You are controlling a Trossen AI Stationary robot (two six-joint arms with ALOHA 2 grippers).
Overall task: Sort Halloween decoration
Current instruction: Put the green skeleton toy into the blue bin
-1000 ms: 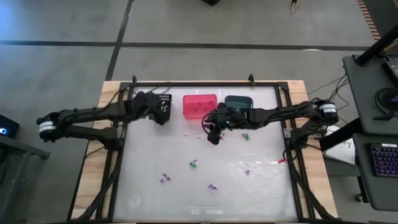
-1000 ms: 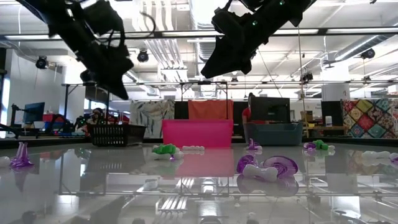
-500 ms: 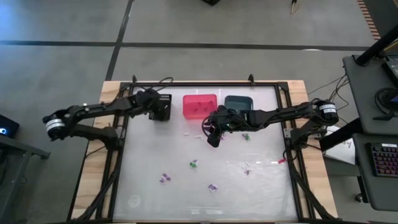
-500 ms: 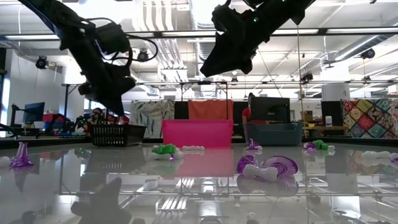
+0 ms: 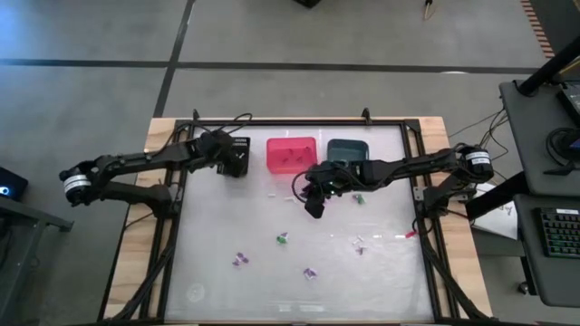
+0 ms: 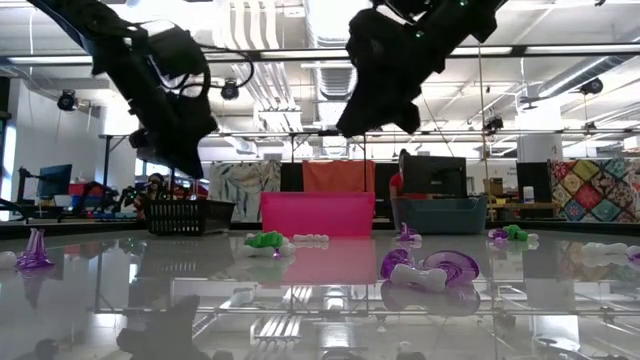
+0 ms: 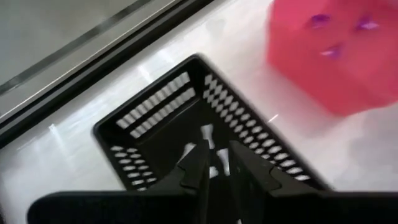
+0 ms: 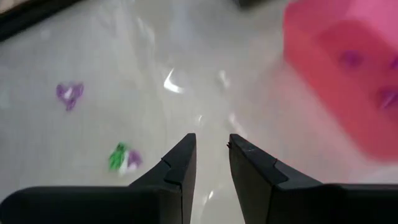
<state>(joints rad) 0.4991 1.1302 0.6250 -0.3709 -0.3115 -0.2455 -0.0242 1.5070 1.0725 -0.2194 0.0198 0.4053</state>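
The Halloween decoration lies scattered on the clear tabletop: a green and white trinket (image 5: 283, 238), purple ones (image 5: 239, 260) (image 5: 309, 273), and more at the right (image 5: 359, 198). My left gripper (image 5: 237, 166) hovers open over the black bin (image 7: 143, 124), with white trinkets (image 7: 206, 133) on the bin's floor below its fingers. My right gripper (image 5: 314, 210) hangs open above the table's middle, in front of the pink bin (image 5: 291, 153), nothing between its fingers. In its wrist view a green trinket (image 8: 123, 157) and a purple one (image 8: 68, 94) lie ahead on the table.
Three bins stand in a row along the far edge: black, pink with purple trinkets inside (image 7: 320, 20), and teal (image 5: 347, 148). A black frame (image 5: 299, 122) borders the tabletop. Small white pieces (image 5: 275, 193) lie near the pink bin.
My left gripper has swung a little toward the black bin and sunk over it. My right gripper has rolled about its own axis while moving a little toward the front.
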